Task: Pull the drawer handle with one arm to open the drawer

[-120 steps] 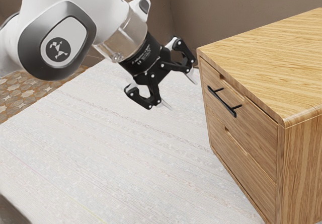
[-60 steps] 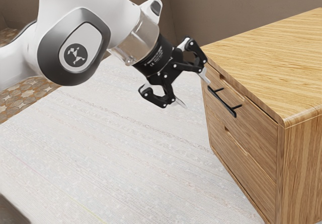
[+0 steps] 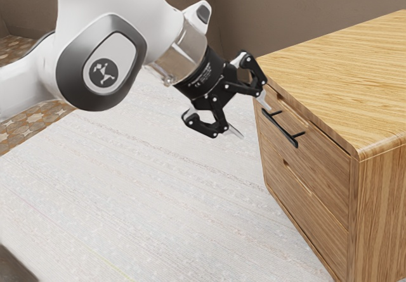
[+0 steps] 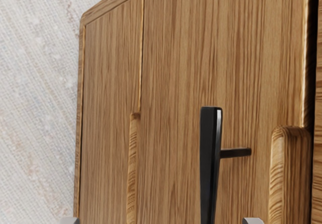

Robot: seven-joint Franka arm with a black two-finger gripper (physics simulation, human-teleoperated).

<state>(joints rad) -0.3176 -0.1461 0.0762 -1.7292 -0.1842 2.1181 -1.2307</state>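
A wooden cabinet [image 3: 346, 85] stands at the exterior view's right, its upper drawer front [image 3: 298, 142] flush with the frame. A thin black bar handle [image 3: 279, 127] is mounted on that drawer. My black gripper [image 3: 252, 118] hangs open just to the left of the handle, one fingertip close to the handle's upper end, the other lower over the floor. Neither finger touches the bar. In the wrist view the black handle [image 4: 210, 163] runs close in front of the hand against the wood grain of the drawer front [image 4: 171, 83].
A lower drawer [image 3: 304, 209] sits beneath the upper one. The pale textured surface [image 3: 139, 193] stretches across the exterior view's left and middle, with patterned floor tiles [image 3: 25, 117] at the far left and a brown wall [image 3: 285, 9] behind.
My arm has carried the open gripper to the exterior view's right, from well clear of the cabinet to right beside the drawer handle. The drawer has not moved.
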